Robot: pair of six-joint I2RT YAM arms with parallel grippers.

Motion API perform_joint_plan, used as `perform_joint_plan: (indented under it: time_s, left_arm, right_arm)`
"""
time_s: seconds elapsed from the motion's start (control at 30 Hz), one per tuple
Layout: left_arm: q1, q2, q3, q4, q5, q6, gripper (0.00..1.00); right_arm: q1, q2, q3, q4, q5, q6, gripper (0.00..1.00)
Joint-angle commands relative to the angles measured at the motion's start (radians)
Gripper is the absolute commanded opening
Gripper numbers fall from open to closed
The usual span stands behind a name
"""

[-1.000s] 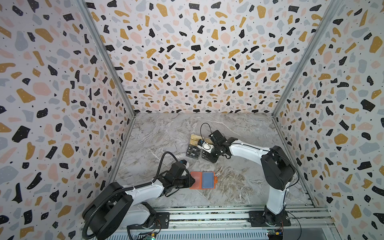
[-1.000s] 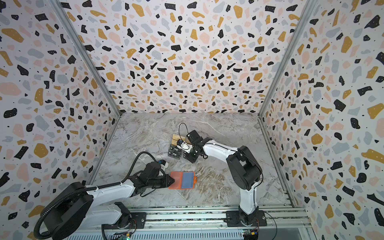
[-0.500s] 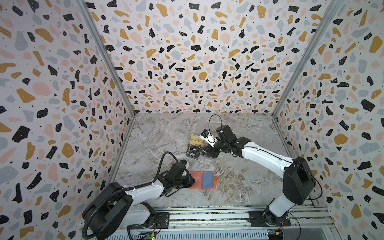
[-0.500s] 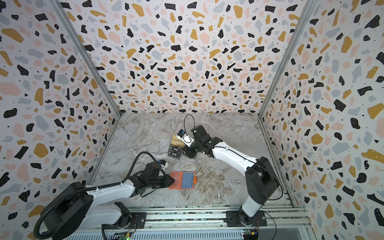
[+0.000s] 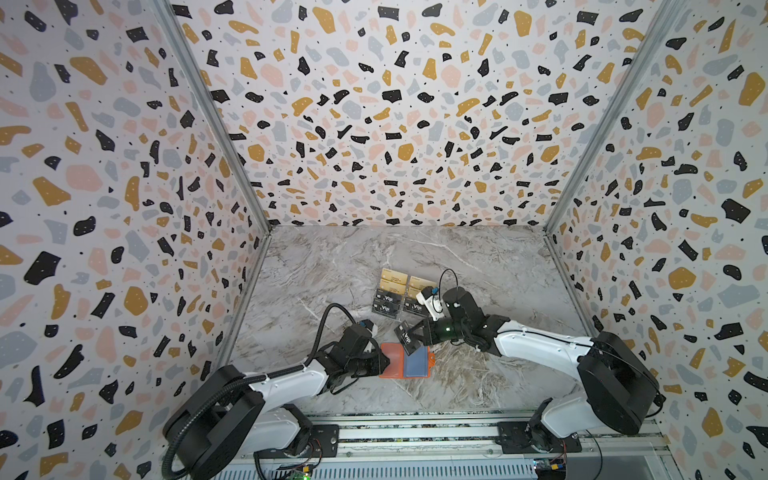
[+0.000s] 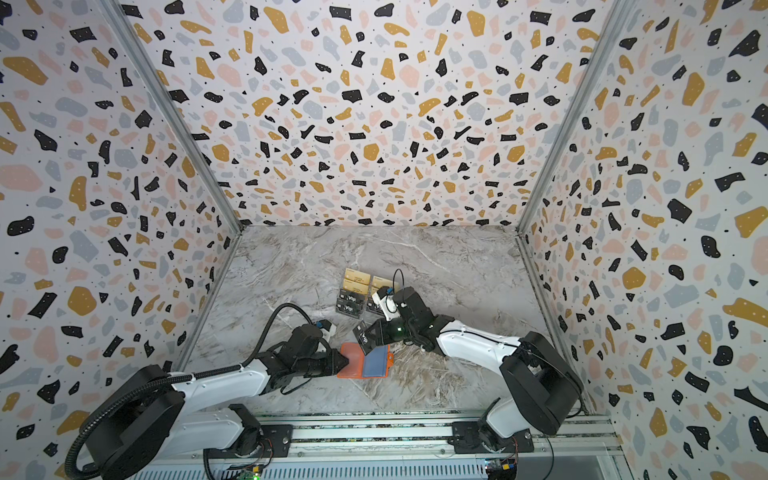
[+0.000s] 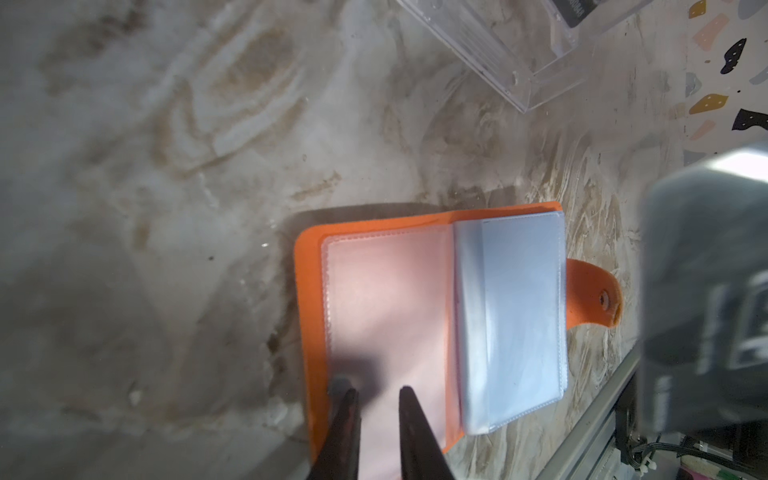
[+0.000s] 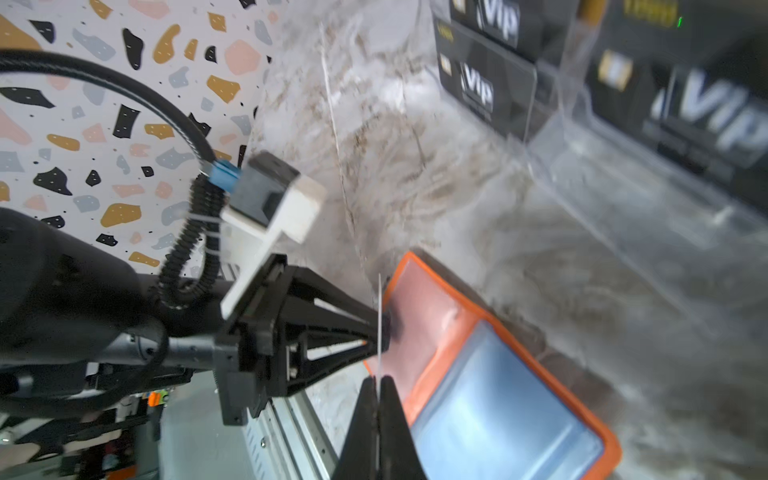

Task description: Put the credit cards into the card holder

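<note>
Your right arm reaches low toward the middle. Your right gripper (image 8: 379, 386) pinches a black card (image 5: 405, 337) tight, just over the open card holder (image 7: 390, 291). Your left gripper (image 7: 377, 392), tips a little apart, rests on its pink page.

The left arm (image 5: 286, 382) is stretched out low and almost level, and the left gripper (image 5: 384, 362) is slanted down to the right with its fingers (image 7: 413, 419) set a narrow gap apart. The right arm (image 5: 536, 343) is bent at the elbow and reached across toward the left gripper. The right gripper (image 5: 413, 336) is clamped tight on a black card (image 5: 406, 338), which is carried edge-on near the left gripper's tips.
</note>
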Motion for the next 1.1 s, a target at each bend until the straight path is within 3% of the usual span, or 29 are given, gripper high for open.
perform_joint_plan:
  time_s: [0.0, 0.63, 1.07]
  left_arm:
    - [-0.004, -0.01, -0.001, -0.038, -0.018, 0.009, 0.21]
    - [-0.008, -0.03, -0.013, -0.041, -0.022, 0.008, 0.21]
    - [-0.012, -0.027, -0.019, -0.034, -0.019, 0.003, 0.2]
  right_arm:
    - [0.015, -0.029, -0.073, 0.127, 0.034, 0.203, 0.0]
    - [0.033, 0.024, -0.156, 0.191, 0.023, 0.316, 0.0]
    - [0.034, 0.053, -0.172, 0.229, -0.005, 0.313, 0.0]
